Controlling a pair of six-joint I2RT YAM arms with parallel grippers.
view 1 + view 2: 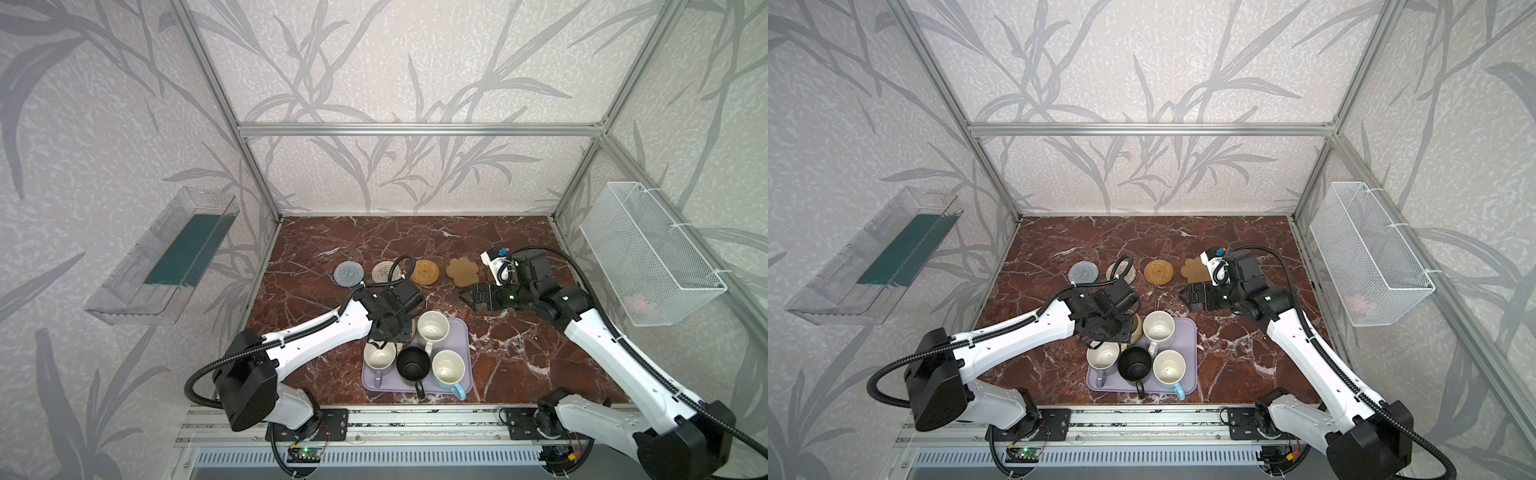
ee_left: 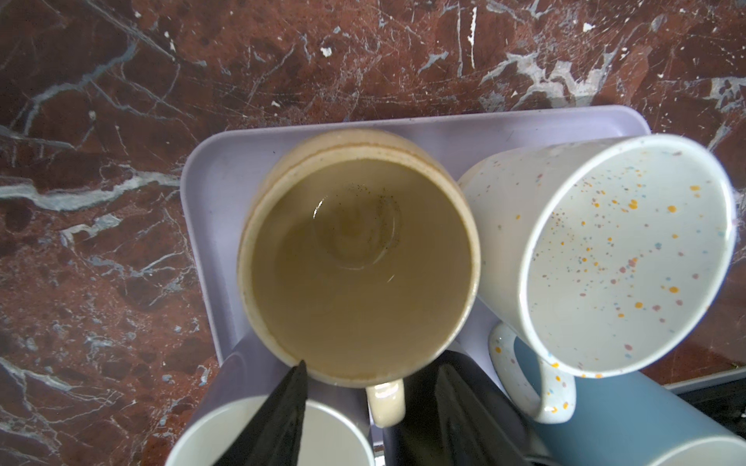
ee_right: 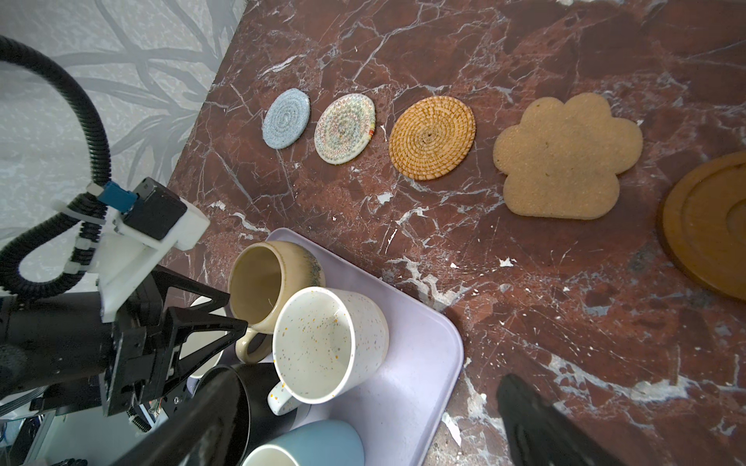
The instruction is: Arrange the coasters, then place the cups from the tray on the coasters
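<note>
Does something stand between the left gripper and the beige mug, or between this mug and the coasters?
Nothing visible does. The left gripper straddles the beige mug's handle, not closed on it. The speckled mug stands close beside it. Between the tray and the coasters the table is bare.

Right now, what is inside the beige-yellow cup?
The beige-yellow cup looks empty in the left wrist view, with only dark specks on its bottom. The inner wall is visible all the way round.
</note>
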